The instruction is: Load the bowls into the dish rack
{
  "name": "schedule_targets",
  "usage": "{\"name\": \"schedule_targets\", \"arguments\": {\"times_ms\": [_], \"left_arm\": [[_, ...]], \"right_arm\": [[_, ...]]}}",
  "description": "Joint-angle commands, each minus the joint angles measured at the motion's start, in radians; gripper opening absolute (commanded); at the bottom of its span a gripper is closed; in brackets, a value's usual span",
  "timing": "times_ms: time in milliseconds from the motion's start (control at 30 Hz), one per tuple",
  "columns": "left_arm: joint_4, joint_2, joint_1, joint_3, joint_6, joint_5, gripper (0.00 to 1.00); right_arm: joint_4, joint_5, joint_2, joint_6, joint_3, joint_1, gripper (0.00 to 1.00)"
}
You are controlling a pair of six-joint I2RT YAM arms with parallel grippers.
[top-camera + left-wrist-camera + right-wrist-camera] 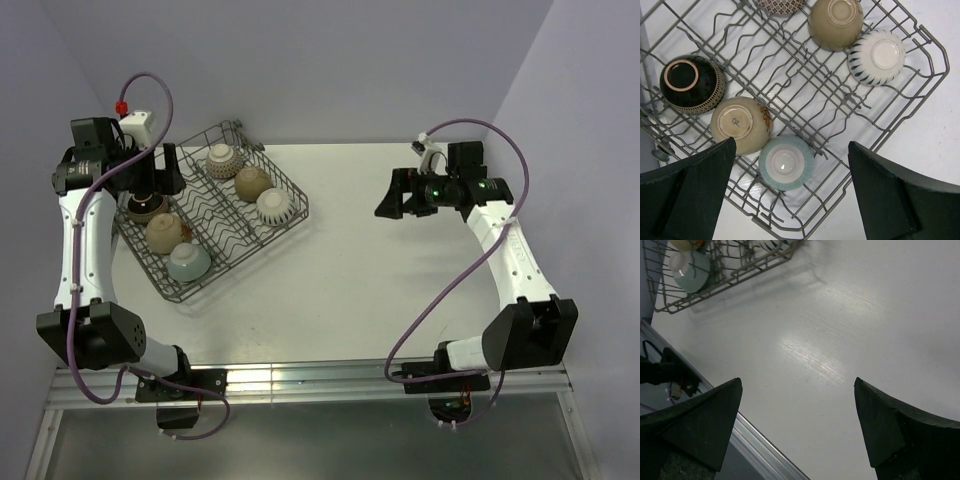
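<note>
Six round ceramic bowls [251,183] sit foot-up in large grey wire dish rack [215,212], far-left on white surface [400,290]. Left hand [791,165] above rack and right hand [797,390] both gape wide, empty. Loading looks done; lift left hand straight up, clear of tines. Rack skewed, long axis near-left to far-right.

A robotics lab cell: bare lilac walls [330,60] enclose a white table [400,290] (aluminium rail [300,378] along its near edge).
</note>
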Motion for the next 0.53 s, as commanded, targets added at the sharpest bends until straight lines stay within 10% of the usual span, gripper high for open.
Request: {"name": "schedule_targets", "arguments": {"times_ms": [0, 500], "left_arm": [[-0.011, -0.019, -0.003, -0.016, -0.01, 0.032, 0.99], [0.156, -0.18, -0.196, -0.267, -0.091, -0.064, 1.0]], "right_arm": [[-0.054, 0.029, -0.083, -0.065, -0.057, -0.047, 1.0], [-0.021, 0.103, -0.304, -0.056, -0.249, -0.116, 1.0]]}}
